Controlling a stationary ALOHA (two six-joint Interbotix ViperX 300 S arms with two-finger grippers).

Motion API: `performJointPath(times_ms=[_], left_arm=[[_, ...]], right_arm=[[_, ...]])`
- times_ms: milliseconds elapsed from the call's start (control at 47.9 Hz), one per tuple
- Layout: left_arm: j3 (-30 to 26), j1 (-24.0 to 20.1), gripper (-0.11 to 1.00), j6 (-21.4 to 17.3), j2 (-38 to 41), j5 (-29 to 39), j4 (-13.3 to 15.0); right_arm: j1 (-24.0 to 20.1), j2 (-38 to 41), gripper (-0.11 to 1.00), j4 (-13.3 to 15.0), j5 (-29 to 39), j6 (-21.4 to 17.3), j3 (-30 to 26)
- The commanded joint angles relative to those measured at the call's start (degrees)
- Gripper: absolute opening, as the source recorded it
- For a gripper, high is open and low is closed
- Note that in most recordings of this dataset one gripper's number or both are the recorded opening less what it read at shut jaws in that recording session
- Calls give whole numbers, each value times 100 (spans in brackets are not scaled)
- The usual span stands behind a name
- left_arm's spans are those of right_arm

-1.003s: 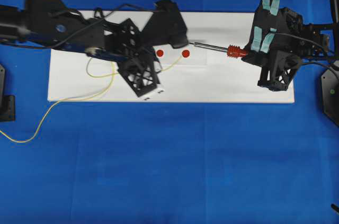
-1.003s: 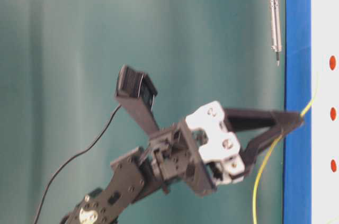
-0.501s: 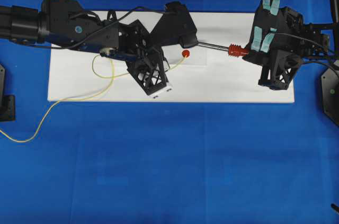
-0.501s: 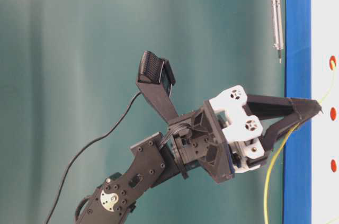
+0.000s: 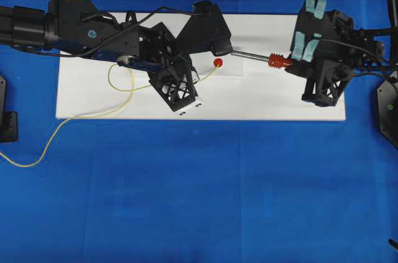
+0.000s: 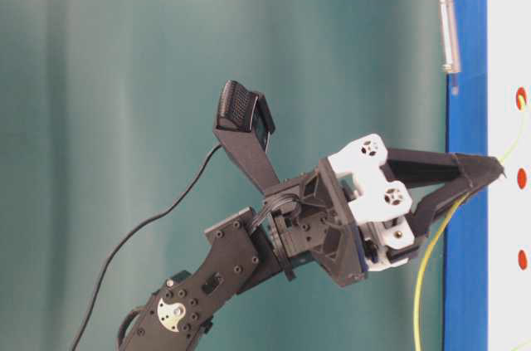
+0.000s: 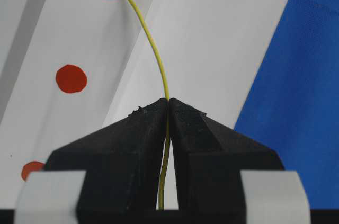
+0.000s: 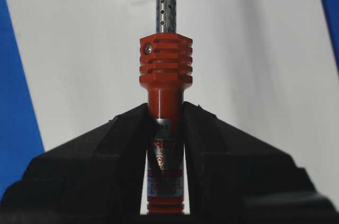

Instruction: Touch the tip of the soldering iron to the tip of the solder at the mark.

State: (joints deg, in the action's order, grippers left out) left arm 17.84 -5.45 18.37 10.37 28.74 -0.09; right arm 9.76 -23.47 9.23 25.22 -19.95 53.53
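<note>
nearest to me is only bare blue cloth (image 5: pixel 199 201), with the tail of the solder (image 5: pixel 127 101) trailing off the near left corner of the white board (image 5: pixel 280 104). further in, that thin yellow-green wire loops across the left half of the board and runs up into the left gripper (image 7: pixel 168 102), whose jaws are pressed together on it; the left wrist view shows the wire pinched right at their points. from there the free end arcs on and its tip lies on the red mark (image 5: pixel 217 62), which looks settled, so the solder half of the job seems done. a second red dot (image 7: pixel 71 78) and a third (image 7: pixel 32 169) sit nearer the gripper in that same view and are not in play as far as i can judge. over on the right, the right gripper (image 8: pixel 165 123) is clamped around the red-orange handle of the soldering iron (image 5: pixel 258 56), which points left along the far part of the board. from the table-level view its dark tip hangs above the surface and short of the mark, apart from the wire; overhead, the left arm's black camera housing (image 5: pixel 208 27) covers the tip, so i cannot tell the exact gap. what is left, i'd say, is bringing the iron down and leftward until point meets point at the mark.
</note>
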Motion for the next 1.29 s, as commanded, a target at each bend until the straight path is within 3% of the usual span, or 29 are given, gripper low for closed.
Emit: performJointPath(times_ms=[0, 1274], left_arm=[[-44, 0, 2, 0, -88, -26, -9], [-18, 0, 2, 0, -79, -26, -9]], right_arm=[[9, 53, 6, -9, -18, -18, -105], [-193, 800, 6, 9, 149, -18, -483]])
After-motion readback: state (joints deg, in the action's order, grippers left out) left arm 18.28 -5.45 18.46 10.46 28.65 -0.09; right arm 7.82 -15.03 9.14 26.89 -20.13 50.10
